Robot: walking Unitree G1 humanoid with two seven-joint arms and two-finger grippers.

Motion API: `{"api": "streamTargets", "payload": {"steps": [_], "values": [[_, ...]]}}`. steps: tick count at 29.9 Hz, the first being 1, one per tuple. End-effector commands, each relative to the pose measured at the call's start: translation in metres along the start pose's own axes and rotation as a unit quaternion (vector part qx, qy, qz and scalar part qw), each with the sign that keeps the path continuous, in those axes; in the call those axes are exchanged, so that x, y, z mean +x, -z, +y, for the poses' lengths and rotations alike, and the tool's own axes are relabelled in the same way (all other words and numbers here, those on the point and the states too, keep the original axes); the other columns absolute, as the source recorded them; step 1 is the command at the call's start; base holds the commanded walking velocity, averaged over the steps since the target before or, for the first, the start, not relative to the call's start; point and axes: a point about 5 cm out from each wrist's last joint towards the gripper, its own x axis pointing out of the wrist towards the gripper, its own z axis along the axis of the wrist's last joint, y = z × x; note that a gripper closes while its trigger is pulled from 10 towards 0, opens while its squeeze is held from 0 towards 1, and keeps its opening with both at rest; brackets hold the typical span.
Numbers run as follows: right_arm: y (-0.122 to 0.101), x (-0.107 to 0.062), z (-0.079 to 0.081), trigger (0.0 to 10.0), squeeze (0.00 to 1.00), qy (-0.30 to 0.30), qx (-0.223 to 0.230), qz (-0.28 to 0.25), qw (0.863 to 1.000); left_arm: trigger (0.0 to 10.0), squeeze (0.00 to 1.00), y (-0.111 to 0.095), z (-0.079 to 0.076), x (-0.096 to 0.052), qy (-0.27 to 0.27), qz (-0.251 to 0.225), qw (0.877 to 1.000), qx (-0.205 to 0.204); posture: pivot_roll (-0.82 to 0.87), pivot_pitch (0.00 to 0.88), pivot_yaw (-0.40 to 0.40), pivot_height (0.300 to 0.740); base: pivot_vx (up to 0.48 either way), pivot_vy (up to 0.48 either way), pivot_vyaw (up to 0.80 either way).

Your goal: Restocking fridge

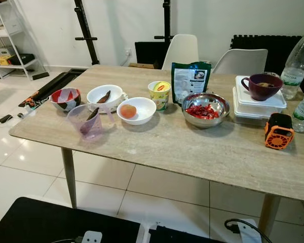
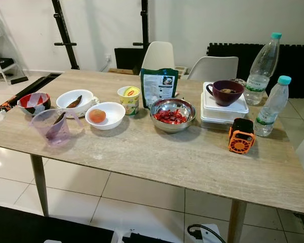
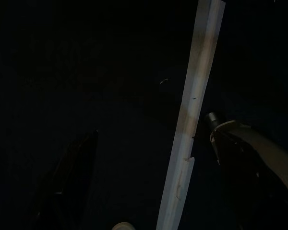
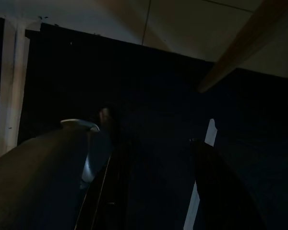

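Both arms hang idle below the table edge; left gripper and right gripper each have fingers apart, holding nothing. Judgement: still at the pick-an-item stage, so step closer and square up before reaching. Left to right on the wooden table: patterned bowl, purple measuring cup, white bowl with a peach, yellow cup, green pouch, steel bowl of red food, stacked white containers under a maroon cup, orange fan, water bottles. The open bowls could spill, so carry them level. White tiled floor, two white chairs on the far side.
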Motion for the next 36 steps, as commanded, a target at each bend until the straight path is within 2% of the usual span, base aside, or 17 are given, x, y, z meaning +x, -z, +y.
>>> {"api": "streamTargets", "payload": {"steps": [1, 13, 22, 25, 36], "values": [[0.0042, -0.0005, 0.0001, 10.0, 0.0, 0.0, -0.001, 0.006, 1.0, 10.0, 0.0, 0.0049, 0.0013, -0.0008, 0.0, 0.009, 1.0, 0.008, 0.01, 0.0, 0.057, 0.74, 0.0, 0.0, 0.0], [0.0046, -0.0005, 0.0019, 10.0, 0.0, -0.008, -0.003, 0.005, 1.0, 10.0, 0.0, 0.0062, 0.0042, -0.0013, -0.006, 0.009, 1.0, 0.0, 0.03, 0.0, 0.054, 0.74, 0.0, 0.0, 0.0], [0.0016, 0.0001, 0.0075, 10.0, 0.0, -0.017, -0.001, 0.001, 1.0, 10.0, 0.0, 0.0113, 0.0073, -0.0025, -0.006, 0.017, 1.0, 0.009, 0.01, 0.0, 0.07, 0.74, 0.0, 0.0, 0.0], [0.0068, -0.0005, 0.0085, 10.0, 0.0, -0.018, -0.003, 0.008, 1.0, 10.0, 0.0, 0.0088, 0.0081, -0.0022, -0.007, 0.012, 1.0, 0.009, 0.02, 0.0, 0.071, 0.74, 0.0, 0.0, 0.0], [0.0078, -0.0009, 0.0088, 10.0, 0.0, -0.03, 0.001, 0.005, 1.0, 10.0, 0.0, 0.0078, 0.0055, -0.0018, -0.003, 0.012, 1.0, 0.013, 0.02, 0.0, 0.069, 0.74, 0.0, 0.0, 0.0]]}}
